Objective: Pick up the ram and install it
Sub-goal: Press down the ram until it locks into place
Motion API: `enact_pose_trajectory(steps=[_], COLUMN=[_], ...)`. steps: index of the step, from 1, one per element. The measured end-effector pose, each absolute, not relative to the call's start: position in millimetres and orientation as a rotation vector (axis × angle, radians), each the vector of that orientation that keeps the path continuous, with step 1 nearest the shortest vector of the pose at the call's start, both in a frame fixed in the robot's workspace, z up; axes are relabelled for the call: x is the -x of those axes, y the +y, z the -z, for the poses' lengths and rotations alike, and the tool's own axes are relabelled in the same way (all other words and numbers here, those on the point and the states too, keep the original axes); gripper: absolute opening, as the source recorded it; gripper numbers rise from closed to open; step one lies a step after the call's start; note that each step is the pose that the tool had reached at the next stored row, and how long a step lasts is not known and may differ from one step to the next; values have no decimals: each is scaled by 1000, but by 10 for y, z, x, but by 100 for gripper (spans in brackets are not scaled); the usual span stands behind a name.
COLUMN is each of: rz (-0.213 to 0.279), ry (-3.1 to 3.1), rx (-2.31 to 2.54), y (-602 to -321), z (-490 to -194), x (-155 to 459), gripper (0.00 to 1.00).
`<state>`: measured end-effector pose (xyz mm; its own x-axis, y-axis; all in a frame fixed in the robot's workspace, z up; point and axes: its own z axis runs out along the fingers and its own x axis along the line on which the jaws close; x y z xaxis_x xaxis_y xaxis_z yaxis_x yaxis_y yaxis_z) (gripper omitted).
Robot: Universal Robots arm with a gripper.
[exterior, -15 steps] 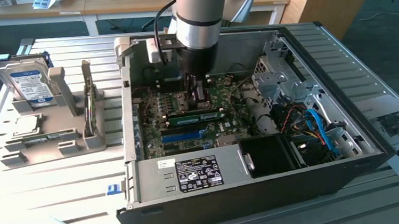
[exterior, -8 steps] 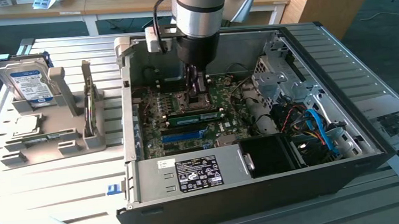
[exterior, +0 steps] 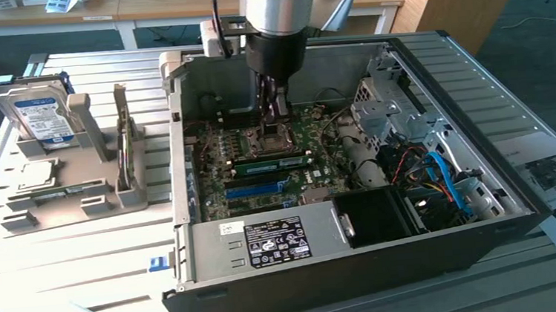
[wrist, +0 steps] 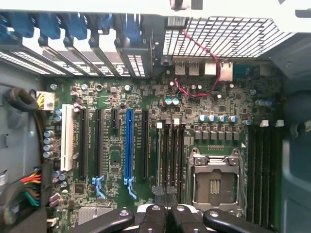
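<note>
The gripper (exterior: 277, 113) is closed and hangs low inside the open computer case (exterior: 481, 207), just above the motherboard (wrist: 146, 97) beside the silver chip socket (wrist: 215, 182). The ram (exterior: 273, 163), a long green stick, stands on edge in a slot on the board a little nearer than the gripper, not touching it. The case sits on the bench (exterior: 87, 253).

Labels on the hard drive (exterior: 39, 115) and power supply (exterior: 275, 242) are unreadable.
</note>
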<state>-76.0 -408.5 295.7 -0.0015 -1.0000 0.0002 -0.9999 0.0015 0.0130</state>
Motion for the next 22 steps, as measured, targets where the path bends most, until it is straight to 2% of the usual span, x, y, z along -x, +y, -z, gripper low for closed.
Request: enact_pose_trajectory(steps=[12, 22], rz=[14, 14], ry=[-2216, -2216], rx=[-2213, -2213], y=[-4085, -4085], z=[-3238, -3264], x=[760, 760], gripper=[11, 11])
